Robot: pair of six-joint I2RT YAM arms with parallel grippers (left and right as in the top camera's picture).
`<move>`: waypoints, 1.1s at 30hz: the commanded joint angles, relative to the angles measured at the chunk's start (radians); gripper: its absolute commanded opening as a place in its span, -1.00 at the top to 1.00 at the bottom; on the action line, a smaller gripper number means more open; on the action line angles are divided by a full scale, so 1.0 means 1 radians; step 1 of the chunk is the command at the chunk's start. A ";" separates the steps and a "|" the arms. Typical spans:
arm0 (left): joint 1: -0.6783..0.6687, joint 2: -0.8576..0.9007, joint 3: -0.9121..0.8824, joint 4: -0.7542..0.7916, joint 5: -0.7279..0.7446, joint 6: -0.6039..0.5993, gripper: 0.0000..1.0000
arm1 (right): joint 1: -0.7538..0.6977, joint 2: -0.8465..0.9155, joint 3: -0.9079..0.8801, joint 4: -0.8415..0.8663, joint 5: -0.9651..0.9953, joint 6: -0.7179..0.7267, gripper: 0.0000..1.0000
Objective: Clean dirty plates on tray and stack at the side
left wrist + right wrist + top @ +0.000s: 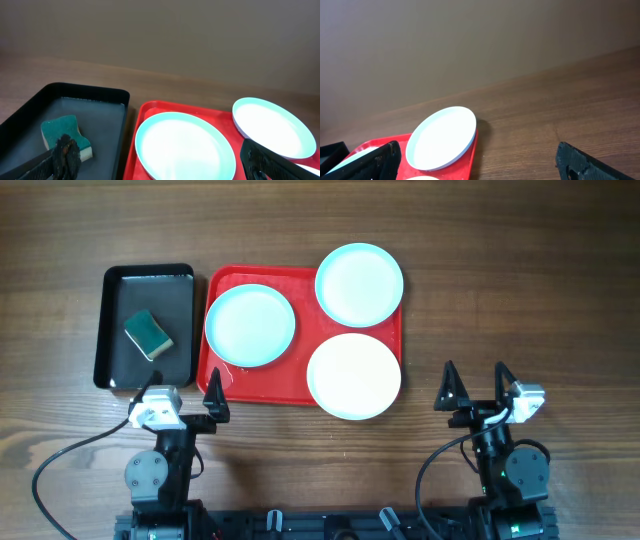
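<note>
Three pale plates lie on the red tray (225, 377). One plate (250, 325) is at its left, one plate (359, 284) overhangs the far right corner, and one plate (354, 375) sits at the near right. My left gripper (180, 392) stands open just short of the tray's near left corner, holding nothing. In the left wrist view the left plate (185, 145) lies ahead of the open left gripper (167, 161). My right gripper (475, 385) is open over bare table, to the right of the tray. Its wrist view shows the far plate (441, 136) and the tray (465, 170).
A black tray (110, 330) stands left of the red one, holding a green sponge (148, 335), also seen as the sponge (62, 131) in the left wrist view. Bare wooden table (520, 290) lies to the right of the tray and along the far side.
</note>
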 commanded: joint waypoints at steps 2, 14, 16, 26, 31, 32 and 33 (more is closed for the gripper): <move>-0.005 -0.004 -0.005 -0.001 0.000 0.026 -1.00 | -0.003 0.003 -0.001 0.005 -0.017 0.005 -0.99; -0.005 0.012 -0.005 0.000 0.013 -0.090 -1.00 | -0.003 0.079 -0.001 0.000 -0.039 0.027 -1.00; -0.005 0.019 -0.005 0.000 0.014 -0.090 -1.00 | -0.003 0.106 -0.001 0.000 -0.042 0.040 -0.99; -0.005 0.064 0.009 -0.012 0.047 -0.089 -1.00 | -0.003 0.224 0.065 0.021 -0.274 -0.061 -0.99; -0.005 0.142 0.106 -0.086 0.046 -0.082 -1.00 | -0.003 0.306 0.196 -0.043 -0.299 -0.089 -0.99; -0.005 0.164 0.134 -0.105 0.046 -0.082 -1.00 | -0.003 0.330 0.230 -0.060 -0.312 -0.108 -1.00; -0.005 0.188 0.166 -0.126 0.046 -0.082 -1.00 | -0.003 0.357 0.262 -0.076 -0.327 -0.132 -0.99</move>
